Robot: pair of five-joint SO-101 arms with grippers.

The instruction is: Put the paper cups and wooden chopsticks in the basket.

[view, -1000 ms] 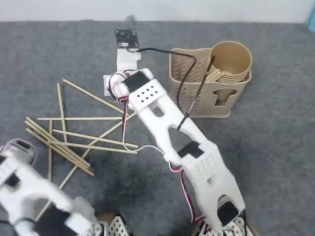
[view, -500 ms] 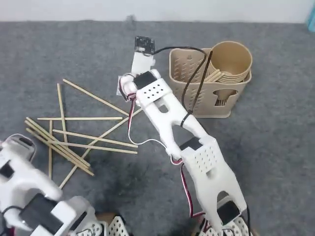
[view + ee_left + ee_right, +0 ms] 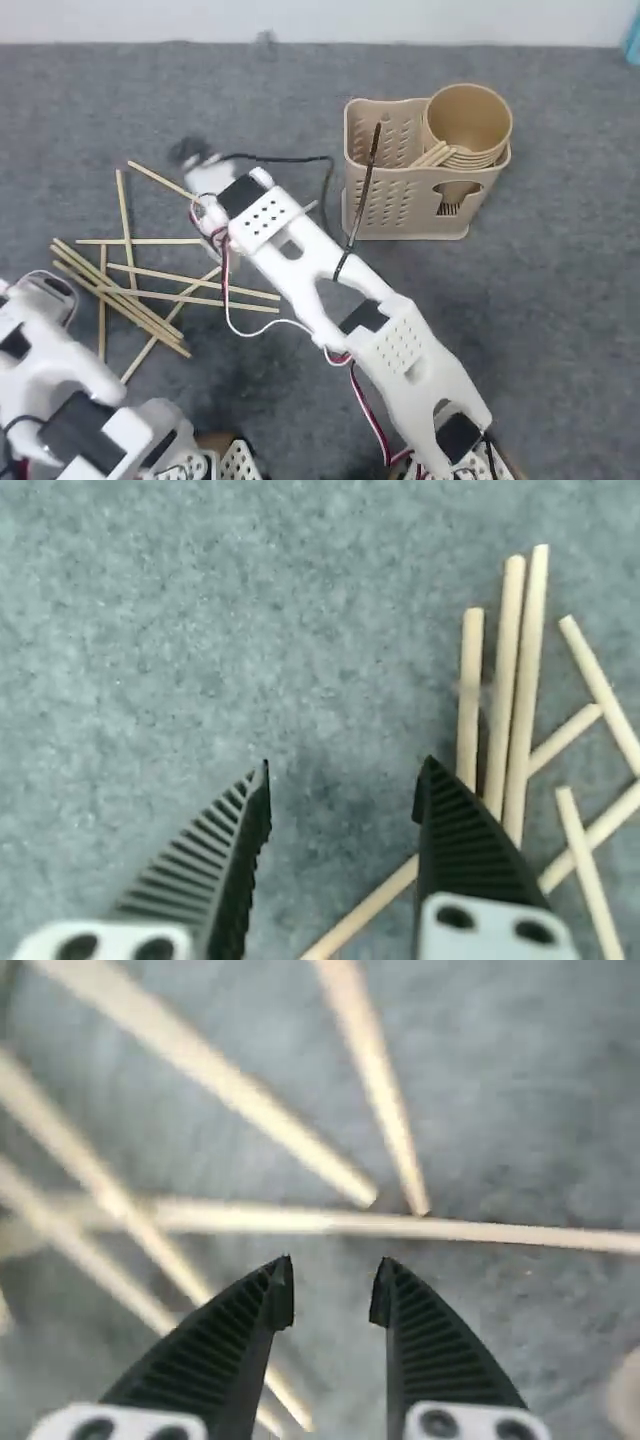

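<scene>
- Many wooden chopsticks (image 3: 190,281) lie flat at middle left, far from the basket (image 3: 400,195) at upper right.
- We see the right gripper (image 3: 335,1265) over them, jaws a little apart, empty.
- One stick (image 3: 480,1228) lies crosswise just past its tips.

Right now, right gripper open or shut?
Open and empty. In the right wrist view the right gripper shows grey carpet between its tips; the wooden chopsticks lie beyond them, none clamped.

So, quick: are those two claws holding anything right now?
Left gripper: open, empty.
Right gripper: open, empty, above loose chopsticks.
</scene>
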